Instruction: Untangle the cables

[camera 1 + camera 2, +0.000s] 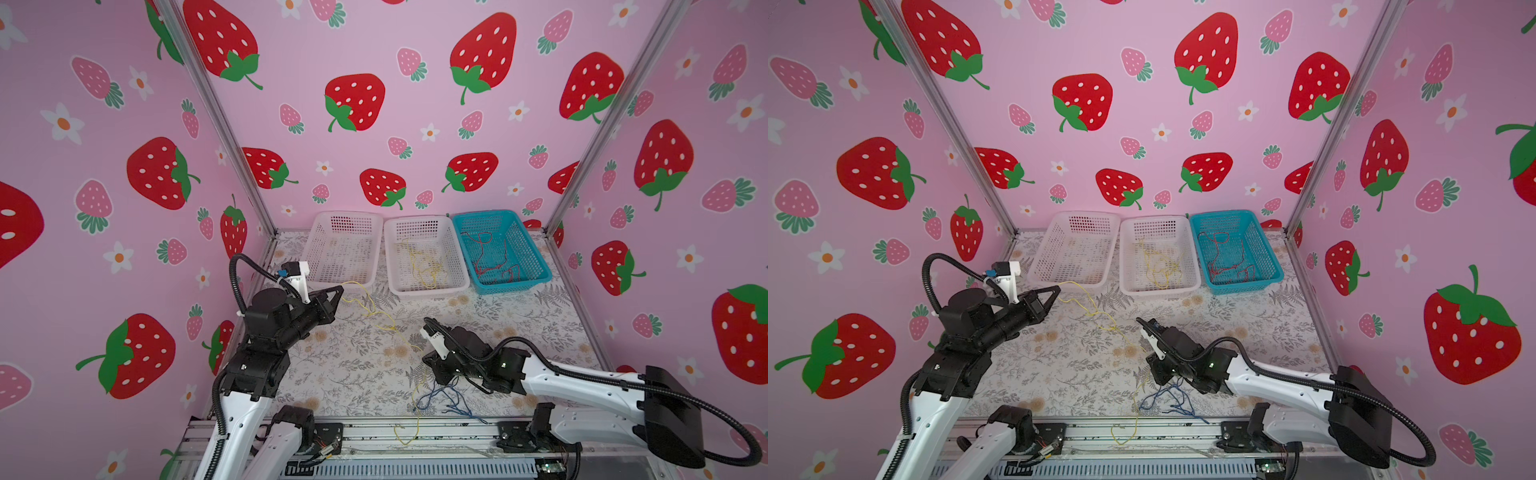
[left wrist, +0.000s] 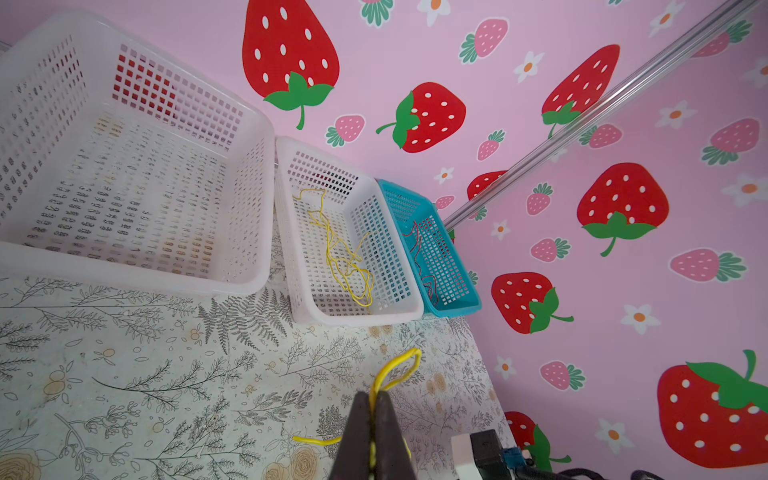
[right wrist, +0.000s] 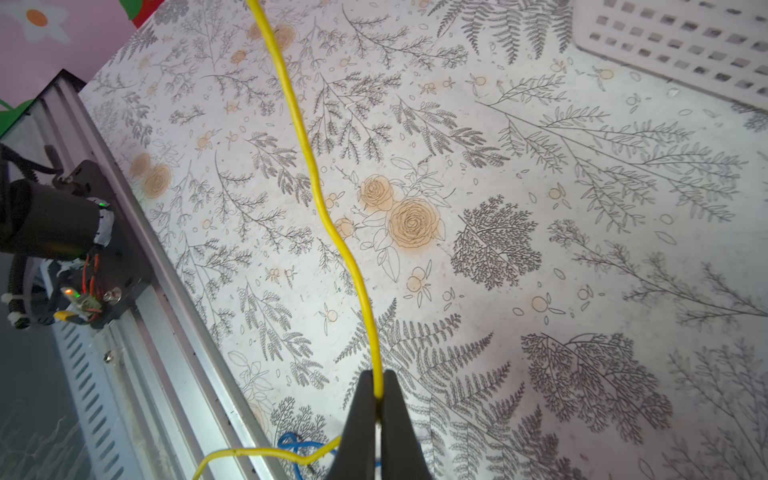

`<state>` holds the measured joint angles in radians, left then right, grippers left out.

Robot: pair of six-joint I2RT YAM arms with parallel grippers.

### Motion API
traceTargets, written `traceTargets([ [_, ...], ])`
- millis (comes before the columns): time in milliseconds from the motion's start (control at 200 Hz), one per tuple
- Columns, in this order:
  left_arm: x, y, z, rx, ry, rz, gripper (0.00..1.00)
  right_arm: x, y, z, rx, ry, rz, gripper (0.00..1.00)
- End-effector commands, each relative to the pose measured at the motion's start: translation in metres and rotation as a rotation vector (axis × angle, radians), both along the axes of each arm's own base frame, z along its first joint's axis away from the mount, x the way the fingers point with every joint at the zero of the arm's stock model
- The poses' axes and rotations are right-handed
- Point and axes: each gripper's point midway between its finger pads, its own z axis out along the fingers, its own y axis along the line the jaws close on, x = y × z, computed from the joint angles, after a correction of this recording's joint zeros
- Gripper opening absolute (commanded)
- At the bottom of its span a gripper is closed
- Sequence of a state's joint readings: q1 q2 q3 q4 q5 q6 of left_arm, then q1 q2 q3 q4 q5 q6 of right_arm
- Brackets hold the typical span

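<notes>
You've got one thin yellow wire (image 3: 312,174) pinched in the left hand (image 2: 374,397) and right hand (image 3: 377,374), running kinked between them above the table (image 1: 353,365); its tail touches tangled dark blue wires (image 1: 446,399) at the front edge. More yellow wire (image 1: 424,266) lies in the middle white mesh basket (image 1: 432,293), red wire (image 1: 496,266) in the blue basket (image 1: 515,286).

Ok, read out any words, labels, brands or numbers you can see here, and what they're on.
No readable text.
Walls: only strawberry and flower pictures.
Table cover: only a plant print.
Baskets: unmarked.
Circuit board by the front rail: too small to read.
</notes>
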<state>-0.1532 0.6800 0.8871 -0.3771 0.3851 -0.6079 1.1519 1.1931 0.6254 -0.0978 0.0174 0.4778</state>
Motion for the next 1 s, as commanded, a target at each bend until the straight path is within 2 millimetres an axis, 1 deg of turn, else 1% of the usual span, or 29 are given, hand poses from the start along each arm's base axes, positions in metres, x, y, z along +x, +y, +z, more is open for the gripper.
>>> traceTargets([
  [0,-0.004,0.016,0.059,-0.011,-0.160,0.081,0.00,0.002,-0.036,-0.045,-0.164,0.054,-0.088,0.00],
  [85,-0.008,0.023,0.073,0.021,-0.193,0.113,0.00,0.001,-0.040,-0.052,-0.172,0.069,-0.090,0.00],
  [195,-0.011,0.029,0.092,0.019,-0.239,0.148,0.00,-0.001,-0.046,-0.061,-0.188,0.090,-0.095,0.00],
  [320,-0.012,0.032,0.114,-0.011,-0.290,0.171,0.00,-0.001,-0.049,-0.064,-0.200,0.091,-0.105,0.00],
  [410,-0.011,0.032,0.125,-0.045,-0.315,0.177,0.00,0.002,-0.051,-0.064,-0.210,0.084,-0.118,0.00],
  [450,-0.010,0.031,0.128,-0.057,-0.324,0.172,0.00,0.004,-0.050,-0.060,-0.210,0.070,-0.121,0.00],
  [500,-0.006,0.031,0.127,-0.069,-0.317,0.176,0.00,0.005,-0.045,-0.050,-0.184,0.056,-0.117,0.00],
  [625,0.011,0.025,0.119,-0.141,-0.292,0.160,0.00,0.003,-0.020,-0.015,-0.066,0.020,-0.054,0.00],
  [725,0.024,0.021,0.118,-0.142,-0.281,0.148,0.00,-0.001,-0.006,0.002,-0.037,0.009,-0.016,0.00],
  [830,0.037,0.021,0.115,-0.104,-0.272,0.154,0.00,0.003,-0.010,0.019,0.005,-0.020,-0.050,0.00],
  [995,0.055,0.014,0.099,-0.042,-0.238,0.127,0.00,0.020,-0.034,0.042,-0.009,-0.110,-0.145,0.00],
])
